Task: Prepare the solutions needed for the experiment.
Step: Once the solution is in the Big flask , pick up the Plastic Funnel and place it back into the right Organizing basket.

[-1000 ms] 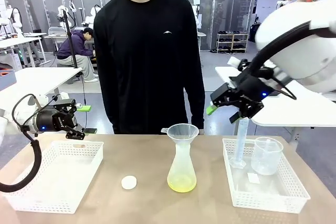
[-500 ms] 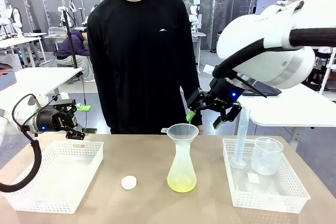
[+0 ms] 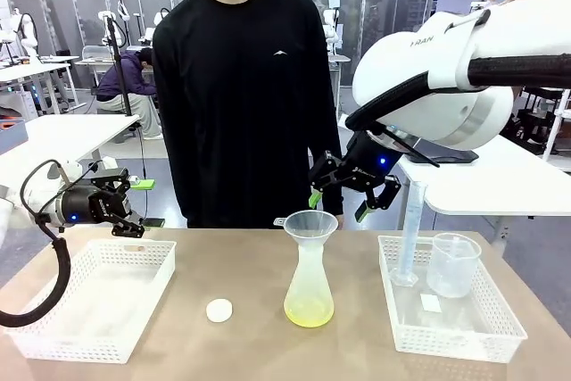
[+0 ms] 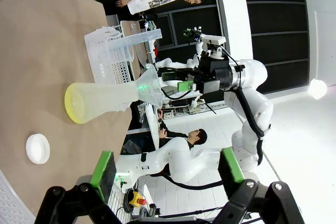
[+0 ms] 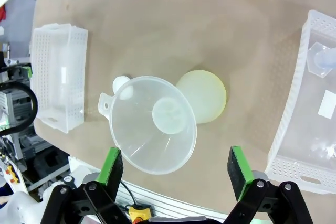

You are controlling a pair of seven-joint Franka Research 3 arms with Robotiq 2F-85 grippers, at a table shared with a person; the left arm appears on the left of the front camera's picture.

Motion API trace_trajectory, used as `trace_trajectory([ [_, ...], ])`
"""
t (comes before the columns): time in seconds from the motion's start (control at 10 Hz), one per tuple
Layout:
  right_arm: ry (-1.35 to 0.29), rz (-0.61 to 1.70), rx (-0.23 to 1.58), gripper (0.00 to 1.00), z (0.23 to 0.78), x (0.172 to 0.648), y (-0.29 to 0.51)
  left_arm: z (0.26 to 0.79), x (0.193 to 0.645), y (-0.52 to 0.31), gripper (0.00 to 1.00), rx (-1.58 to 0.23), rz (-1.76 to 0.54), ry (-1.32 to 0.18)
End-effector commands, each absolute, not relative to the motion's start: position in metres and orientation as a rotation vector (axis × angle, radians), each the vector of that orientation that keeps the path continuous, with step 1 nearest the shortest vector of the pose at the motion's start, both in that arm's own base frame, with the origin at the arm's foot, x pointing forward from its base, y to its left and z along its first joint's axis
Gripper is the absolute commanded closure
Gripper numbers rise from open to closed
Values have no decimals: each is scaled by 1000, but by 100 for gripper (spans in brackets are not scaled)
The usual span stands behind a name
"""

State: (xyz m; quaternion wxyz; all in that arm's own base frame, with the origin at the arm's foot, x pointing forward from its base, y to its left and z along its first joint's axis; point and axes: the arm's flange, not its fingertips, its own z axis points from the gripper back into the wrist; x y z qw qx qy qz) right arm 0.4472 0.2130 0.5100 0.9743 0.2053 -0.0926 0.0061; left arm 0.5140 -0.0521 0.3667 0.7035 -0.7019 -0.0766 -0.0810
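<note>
My right claw (image 3: 338, 204), open & empty, moved from frame right to centre, now above funnel (image 3: 310, 224) on flask (image 3: 309, 287), prob. to lift it.

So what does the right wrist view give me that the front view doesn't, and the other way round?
Right wrist view: a look straight down into the funnel, its mouth framed between the pads of the open right pincer, with the flask bottom showing offset beside it.
Front view: the person standing at the far side, the open left pincer by the left basket, and the tall cylinder and beaker upright in the right basket.
Both: funnel on flask, yellow liquid, white disc, both baskets.
</note>
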Motion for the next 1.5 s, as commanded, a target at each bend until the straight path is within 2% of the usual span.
trace_trajectory([
  [0.0,-182,-56,392,0,505,455,224,369,514,-53,0,-1559,-177,-170],
  [0.6,-98,-112,439,0,470,466,221,369,514,-53,0,-1559,-177,-170],
  [0.7,-91,-118,468,18,468,466,220,369,514,-53,0,-1559,-177,-170],
  [0.8,-83,-141,478,18,468,465,218,369,514,-53,0,-1559,-177,-170],
  [0.9,-86,-139,490,36,469,464,217,369,514,-53,0,-1559,-177,-170],
  [1.0,-83,-141,494,37,468,463,215,369,514,-53,0,-1559,-177,-170],
  [1.1,-77,-149,500,55,467,463,214,369,514,-53,0,-1559,-177,-170],
  [1.2,-67,-156,499,56,465,463,213,369,514,-53,0,-1559,-177,-170],
  [1.3,-67,-161,497,73,465,463,211,369,514,-53,0,-1559,-177,-170],
  [1.4,-69,-162,495,74,465,463,210,369,514,-53,0,-1559,-177,-170],
])
